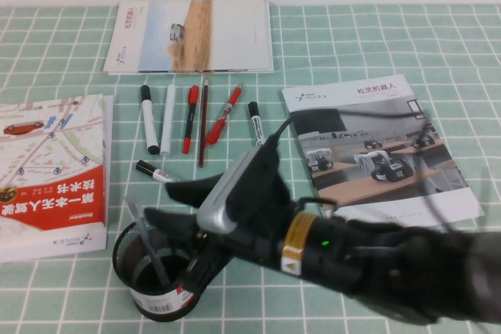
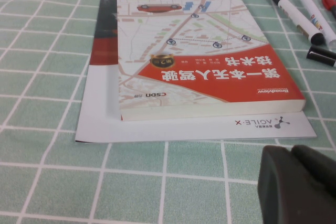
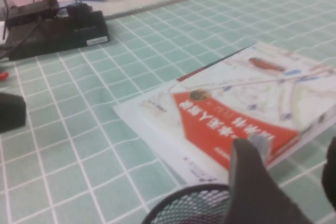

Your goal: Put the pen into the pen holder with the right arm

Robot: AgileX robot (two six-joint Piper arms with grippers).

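The black mesh pen holder (image 1: 155,281) stands at the table's front left; its rim also shows in the right wrist view (image 3: 184,207). The grey pen (image 1: 145,236) stands inside it, leaning toward the left rim, with its top end sticking out. That end peeks past one finger in the right wrist view (image 3: 259,144). My right gripper (image 1: 168,205) hovers just above and right of the holder. Its fingers (image 3: 252,182) are spread wide and hold nothing. My left gripper (image 2: 299,187) is low over the cloth beside the red book, fingers together and empty.
A red and white book (image 1: 51,170) on a leaflet lies left of the holder. A row of markers and pens (image 1: 196,119) lies behind it, with a black marker (image 1: 153,171) nearer. A brochure (image 1: 376,146) lies right, a booklet (image 1: 192,35) at the back.
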